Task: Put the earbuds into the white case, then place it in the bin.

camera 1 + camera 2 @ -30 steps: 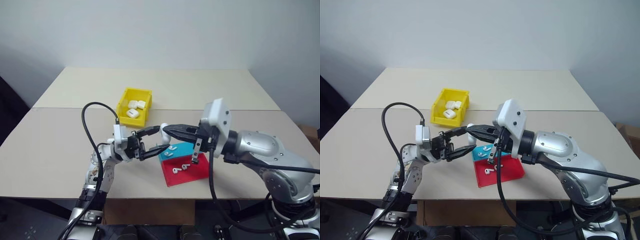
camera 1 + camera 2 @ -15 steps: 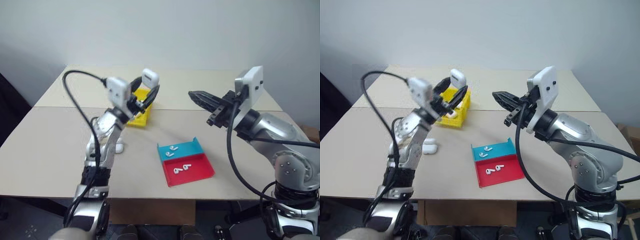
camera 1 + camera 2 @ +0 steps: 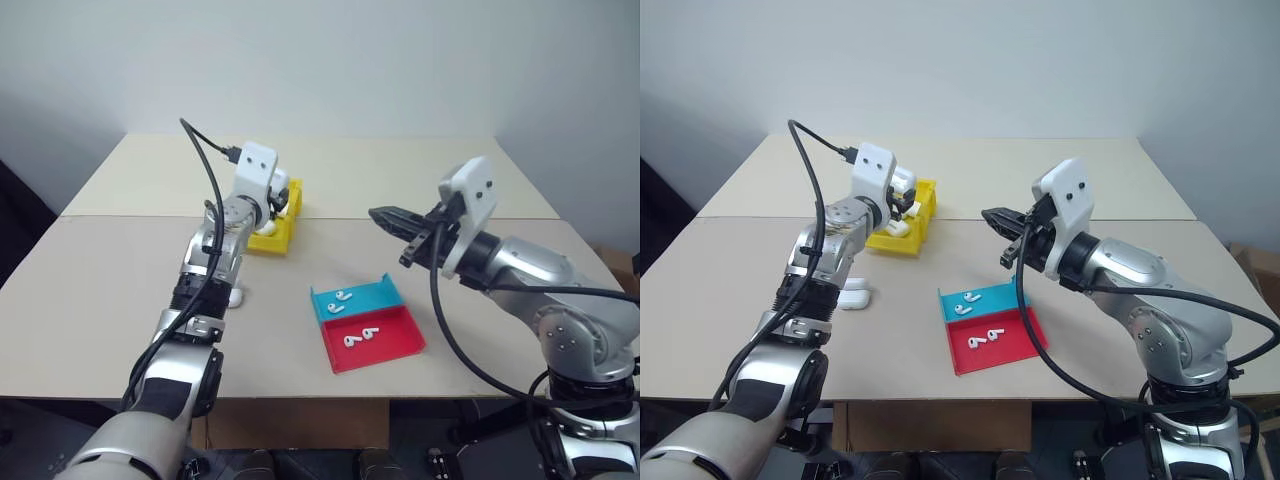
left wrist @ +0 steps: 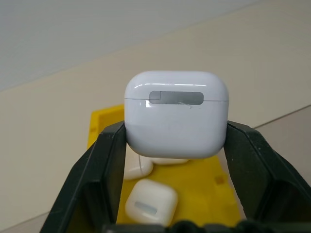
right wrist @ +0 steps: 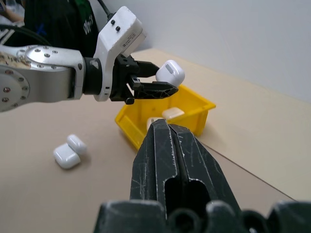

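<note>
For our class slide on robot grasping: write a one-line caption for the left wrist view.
Closed white case clamped between the left gripper's black jaws, held above the yellow bin with other cases inside.

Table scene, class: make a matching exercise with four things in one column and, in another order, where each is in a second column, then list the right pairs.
Things
1. case in the left gripper
2. yellow bin
3. open case
4. right gripper

Places or states
A. lying on the bare table
B. shut, holding nothing
C. held above the bin
D. has white cases inside

Pairs: 1-C, 2-D, 3-A, 4-B
</note>
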Controlling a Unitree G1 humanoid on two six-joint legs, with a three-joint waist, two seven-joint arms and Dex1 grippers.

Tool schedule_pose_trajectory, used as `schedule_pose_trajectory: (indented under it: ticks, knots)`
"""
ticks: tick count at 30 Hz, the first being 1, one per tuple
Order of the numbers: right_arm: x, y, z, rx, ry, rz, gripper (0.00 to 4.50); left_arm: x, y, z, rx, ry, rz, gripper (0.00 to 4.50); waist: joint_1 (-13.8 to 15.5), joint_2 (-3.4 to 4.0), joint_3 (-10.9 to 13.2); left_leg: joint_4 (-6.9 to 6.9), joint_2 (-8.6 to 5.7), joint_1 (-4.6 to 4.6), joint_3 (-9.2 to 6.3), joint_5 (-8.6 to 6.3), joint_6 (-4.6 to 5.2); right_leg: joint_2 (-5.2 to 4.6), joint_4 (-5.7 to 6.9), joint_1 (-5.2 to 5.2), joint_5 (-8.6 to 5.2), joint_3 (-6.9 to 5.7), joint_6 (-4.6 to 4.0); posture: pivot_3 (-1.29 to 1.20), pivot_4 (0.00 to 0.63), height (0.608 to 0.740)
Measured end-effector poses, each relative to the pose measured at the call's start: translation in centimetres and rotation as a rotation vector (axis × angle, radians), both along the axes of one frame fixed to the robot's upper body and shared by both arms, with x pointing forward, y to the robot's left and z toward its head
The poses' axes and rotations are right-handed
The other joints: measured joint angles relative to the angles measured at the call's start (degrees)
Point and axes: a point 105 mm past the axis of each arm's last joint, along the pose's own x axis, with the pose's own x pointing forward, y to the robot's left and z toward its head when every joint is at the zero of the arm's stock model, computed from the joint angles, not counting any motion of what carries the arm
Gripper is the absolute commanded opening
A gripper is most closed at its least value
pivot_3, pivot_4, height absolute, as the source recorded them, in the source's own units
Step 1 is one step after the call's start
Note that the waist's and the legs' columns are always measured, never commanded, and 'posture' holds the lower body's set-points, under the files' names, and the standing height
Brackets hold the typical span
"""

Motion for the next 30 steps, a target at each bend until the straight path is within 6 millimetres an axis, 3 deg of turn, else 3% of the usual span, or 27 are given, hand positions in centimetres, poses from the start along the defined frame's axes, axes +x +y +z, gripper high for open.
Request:
schedule_pose_trajectory:
  ticks: [4,9,17,19,23,25,30]
  knots:
    - [0.1,0.1,-0.5,-0.021,0.010,-0.002,0.02,0.3,0.5,-1.4,0.004,0.051,0.023,2.75,0.22,0.00,0.00,0.00,0.00,-0.05,0.00,0.00,0.00,0.00,-0.02,-0.02,0.00,0.00,-0.01,0.00,0.150,0.740]
    - [0.2,0.1,-0.7,-0.038,0.009,-0.010,0.00,0.9,-0.3,-2.3,-0.016,0.112,0.027,4.39,0.44,-0.01,0.01,0.01,-0.02,-0.07,0.00,0.00,0.00,-0.02,-0.04,-0.01,0.01,-0.01,0.00,0.00,0.150,0.740]
    - [0.3,-0.3,-1.2,-0.062,0.016,-0.037,0.00,1.3,-0.6,-1.9,0.003,0.057,0.016,4.45,0.38,-0.01,0.01,0.01,-0.02,-0.06,0.00,0.00,0.00,-0.02,-0.02,-0.01,0.01,-0.01,-0.01,0.00,0.150,0.740]
    - [0.3,-0.4,-1.4,-0.073,0.018,-0.039,0.00,1.1,-1.3,-1.3,-0.064,0.048,-0.044,4.45,0.35,-0.01,0.01,0.01,-0.02,-0.08,0.00,0.00,-0.01,-0.02,-0.02,-0.03,0.02,-0.01,-0.02,0.00,0.150,0.740]
    - [-0.5,-1.0,-2.1,-0.147,0.008,-0.024,0.00,-1.7,-4.1,2.6,-0.337,-0.048,-0.318,4.45,0.34,-0.01,0.01,0.01,-0.01,-0.10,0.01,-0.01,-0.02,-0.05,-0.05,-0.03,0.01,-0.01,0.00,0.00,0.150,0.740]
    - [-1.1,-1.4,-2.8,-0.175,0.020,0.001,0.00,-3.6,-4.0,3.6,-0.395,-0.136,-0.403,4.45,0.30,0.00,0.00,0.01,-0.01,-0.06,0.02,-0.02,-0.03,-0.06,-0.04,0.02,0.00,0.00,0.00,0.00,0.150,0.740]
    - [-3.8,-3.8,-5.6,-0.325,0.067,0.116,0.00,-7.3,-1.3,1.3,-0.415,-0.082,-0.538,4.45,-0.02,-0.01,0.01,0.07,0.00,0.13,0.02,0.00,-0.06,-0.03,0.12,0.09,-0.11,0.02,0.18,0.00,0.150,0.740]
